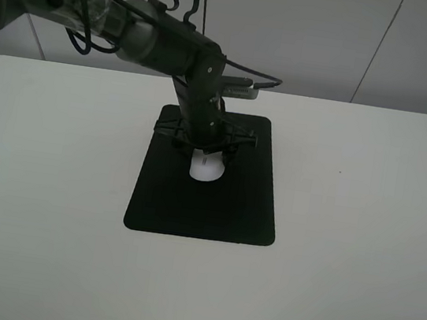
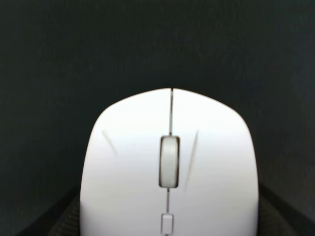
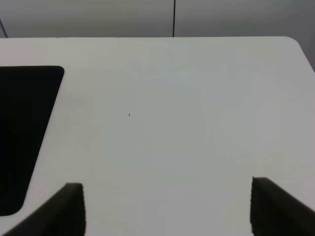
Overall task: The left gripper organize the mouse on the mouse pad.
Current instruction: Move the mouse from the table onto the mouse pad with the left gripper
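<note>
Only the left wrist view shows the small white oval mouse (image 2: 170, 172) up close, with its grey scroll wheel (image 2: 169, 162), while the high view shows it lying on the flat black mouse pad (image 1: 191, 205), hugged on both sides by the fingers (image 2: 66, 219) of the black left gripper (image 1: 207, 158).

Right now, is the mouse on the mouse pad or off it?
On it. The mouse lies well inside the mouse pad, with black mat showing on every visible side.

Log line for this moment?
left gripper: at mouse, fingers flanking it, grip unclear | mouse: on mouse pad | right gripper: open, over table
</note>
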`<state>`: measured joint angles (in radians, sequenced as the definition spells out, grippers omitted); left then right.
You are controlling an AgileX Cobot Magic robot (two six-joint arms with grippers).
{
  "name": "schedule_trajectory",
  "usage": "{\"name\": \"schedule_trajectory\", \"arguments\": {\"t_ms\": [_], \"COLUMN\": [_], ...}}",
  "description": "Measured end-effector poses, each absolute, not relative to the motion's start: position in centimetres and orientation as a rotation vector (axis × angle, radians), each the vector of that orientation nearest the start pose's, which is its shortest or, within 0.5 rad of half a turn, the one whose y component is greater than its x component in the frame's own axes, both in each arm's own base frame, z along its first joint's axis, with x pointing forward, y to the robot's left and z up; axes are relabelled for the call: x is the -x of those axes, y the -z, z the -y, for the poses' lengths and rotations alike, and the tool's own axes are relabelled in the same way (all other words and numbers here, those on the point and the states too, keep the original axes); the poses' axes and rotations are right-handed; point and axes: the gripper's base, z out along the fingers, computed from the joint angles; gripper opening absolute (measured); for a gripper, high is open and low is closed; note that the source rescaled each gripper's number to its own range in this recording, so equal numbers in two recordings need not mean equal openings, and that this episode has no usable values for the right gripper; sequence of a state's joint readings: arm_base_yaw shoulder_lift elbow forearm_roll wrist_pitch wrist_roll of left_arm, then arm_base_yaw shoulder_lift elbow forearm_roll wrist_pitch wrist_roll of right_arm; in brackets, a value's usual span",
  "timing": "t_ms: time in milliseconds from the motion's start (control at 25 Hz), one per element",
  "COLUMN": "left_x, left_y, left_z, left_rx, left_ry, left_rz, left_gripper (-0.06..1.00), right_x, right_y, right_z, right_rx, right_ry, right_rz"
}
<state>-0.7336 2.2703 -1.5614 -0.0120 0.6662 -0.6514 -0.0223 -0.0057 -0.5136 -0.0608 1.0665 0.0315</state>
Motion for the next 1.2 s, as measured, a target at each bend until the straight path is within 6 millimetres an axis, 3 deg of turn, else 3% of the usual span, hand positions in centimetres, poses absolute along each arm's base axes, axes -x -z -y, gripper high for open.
{"name": "schedule_trajectory", "arguments": {"t_ms": [600,800,840,880,960,1000,1080,1200], "left_x": [-34.01,-34.18,-34.22,-34.28,-34.39,-34.44,-34.48,-34.49], "left_y": [-9.78,-9.83,-9.84,-9.86,-9.88,-9.89,-9.9,-9.9], "left_z": [29.43,29.56,29.56,29.57,29.56,29.53,29.5,29.5], "left_rx": [-0.16,-0.038,-0.022,-0.006,-0.007,-0.016,-0.023,-0.02], "left_ry": [0.174,0.208,0.209,0.213,0.21,0.203,0.197,0.198], "left_rz": [-2.917,-2.904,-2.901,-2.895,-2.883,-2.877,-2.872,-2.871], "left_gripper": [0.02,0.04,0.1,0.25,0.75,0.87,0.97,1.0], "right_x": [0.78,0.78,0.78,0.78,0.78,0.78,0.78,0.78], "right_y": [-28.06,-28.06,-28.06,-28.06,-28.06,-28.06,-28.06,-28.06], "right_z": [0.47,0.48,0.48,0.48,0.48,0.48,0.48,0.48], "right_rx": [-0.058,-0.058,-0.058,-0.058,-0.058,-0.058,-0.058,-0.058], "right_ry": [0.067,0.068,0.068,0.068,0.068,0.068,0.068,0.068], "right_rz": [-2.029,-2.029,-2.029,-2.029,-2.029,-2.029,-2.029,-2.029]}}
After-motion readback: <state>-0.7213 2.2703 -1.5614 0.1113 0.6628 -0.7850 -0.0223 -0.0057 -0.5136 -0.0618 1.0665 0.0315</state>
